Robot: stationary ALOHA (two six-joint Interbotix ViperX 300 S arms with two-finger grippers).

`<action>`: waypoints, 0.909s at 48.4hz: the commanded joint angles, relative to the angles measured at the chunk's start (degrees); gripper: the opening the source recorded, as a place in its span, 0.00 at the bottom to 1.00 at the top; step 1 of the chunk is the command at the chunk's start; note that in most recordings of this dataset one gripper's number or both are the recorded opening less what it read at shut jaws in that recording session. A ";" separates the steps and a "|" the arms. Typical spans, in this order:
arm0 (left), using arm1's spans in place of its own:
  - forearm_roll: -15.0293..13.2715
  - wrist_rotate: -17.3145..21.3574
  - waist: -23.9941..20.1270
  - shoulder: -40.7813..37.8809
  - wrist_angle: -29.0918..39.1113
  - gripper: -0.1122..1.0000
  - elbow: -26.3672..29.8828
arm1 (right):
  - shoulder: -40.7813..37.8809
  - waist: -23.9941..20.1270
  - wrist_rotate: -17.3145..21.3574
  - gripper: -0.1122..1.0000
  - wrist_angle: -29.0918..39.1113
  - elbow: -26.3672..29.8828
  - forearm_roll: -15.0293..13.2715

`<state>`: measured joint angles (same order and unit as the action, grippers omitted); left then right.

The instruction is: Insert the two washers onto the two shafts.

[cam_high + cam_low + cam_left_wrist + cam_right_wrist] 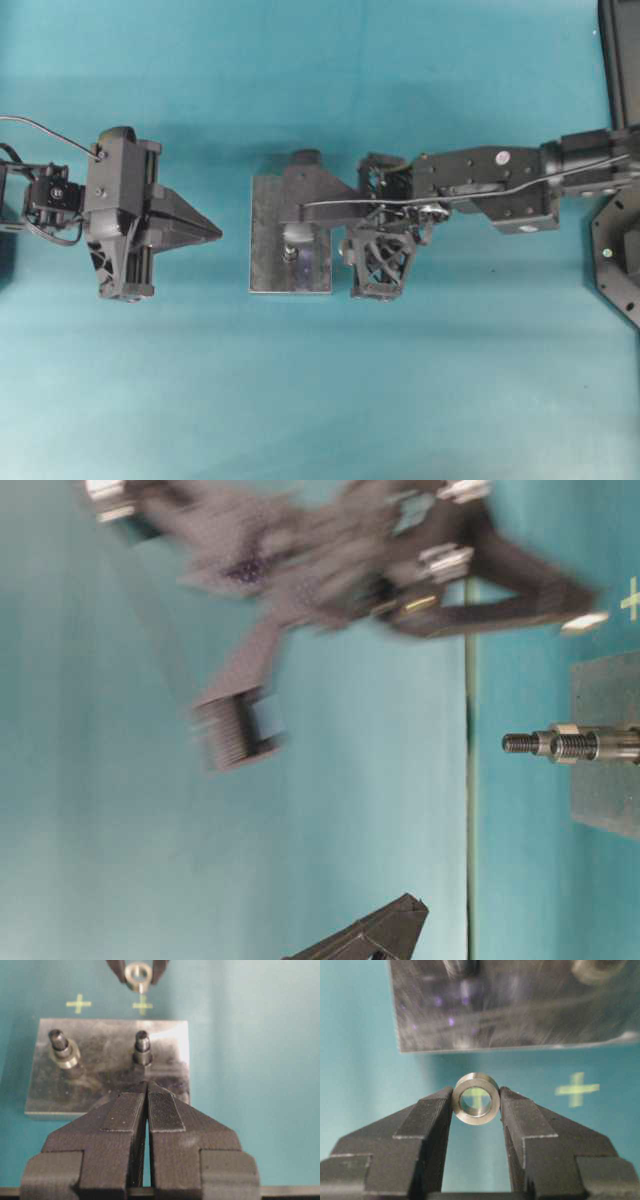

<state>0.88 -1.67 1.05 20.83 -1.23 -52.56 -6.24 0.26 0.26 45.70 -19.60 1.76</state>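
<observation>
We note a teal worktop [300, 400]. A grey metal plate [268, 240] lies flat on it, and two yellow crosses [79, 1003] are marked just beyond the plate.

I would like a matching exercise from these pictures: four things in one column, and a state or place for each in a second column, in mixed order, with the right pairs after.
Column one:
1. washer
2. left end effector
3. plate
4. bare shaft

Column two:
A. shut, holding nothing
B. lies flat on the teal table
C. pinched between the right end effector's fingers
D. stands upright on the plate, nothing yet on it

Pairs: 1-C, 2-A, 3-B, 4-D
</observation>
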 commanded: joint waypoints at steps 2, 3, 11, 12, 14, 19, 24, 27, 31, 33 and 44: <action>0.18 -0.09 0.09 0.35 -0.53 0.10 1.32 | 1.05 -0.79 -1.23 0.41 0.53 4.13 -0.35; 0.18 -0.09 0.09 0.35 -0.53 0.10 1.41 | 0.88 -0.88 -1.49 0.41 0.35 4.48 -0.44; 0.18 -0.18 0.09 0.44 -0.53 0.10 1.32 | -1.93 -0.97 -4.83 0.41 0.09 7.21 -0.35; 0.18 -0.18 0.09 0.35 -0.53 0.10 1.32 | -2.20 -0.97 -5.10 0.41 0.26 7.73 -0.44; 0.18 -0.18 0.09 0.44 -0.53 0.10 1.41 | -2.90 -1.05 -5.62 0.41 0.53 8.53 -0.35; 0.09 -0.18 0.09 0.35 -0.44 0.10 1.32 | -4.31 -1.23 -6.68 0.41 0.53 9.93 -0.35; 0.09 -0.35 0.18 0.44 -0.44 0.10 1.23 | -5.19 -1.14 -7.12 0.41 0.62 10.72 -0.70; 0.18 -0.62 0.35 0.44 -0.44 0.10 1.14 | -5.27 -1.23 -7.29 0.41 0.62 10.90 -0.70; 0.18 -1.14 0.62 0.44 -0.44 0.10 0.88 | -5.19 -1.41 -7.38 0.41 0.62 11.07 -0.70; 0.18 -1.32 0.62 0.44 -0.44 0.10 0.79 | -5.27 -1.49 -7.38 0.41 0.53 11.16 -0.70; 0.18 -1.58 0.70 0.44 -0.44 0.10 0.70 | -5.71 -1.23 -7.29 0.41 0.18 11.34 -0.70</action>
<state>0.88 -3.16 1.58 20.92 -1.23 -52.56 -12.74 -0.88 -6.42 46.23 -9.67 1.14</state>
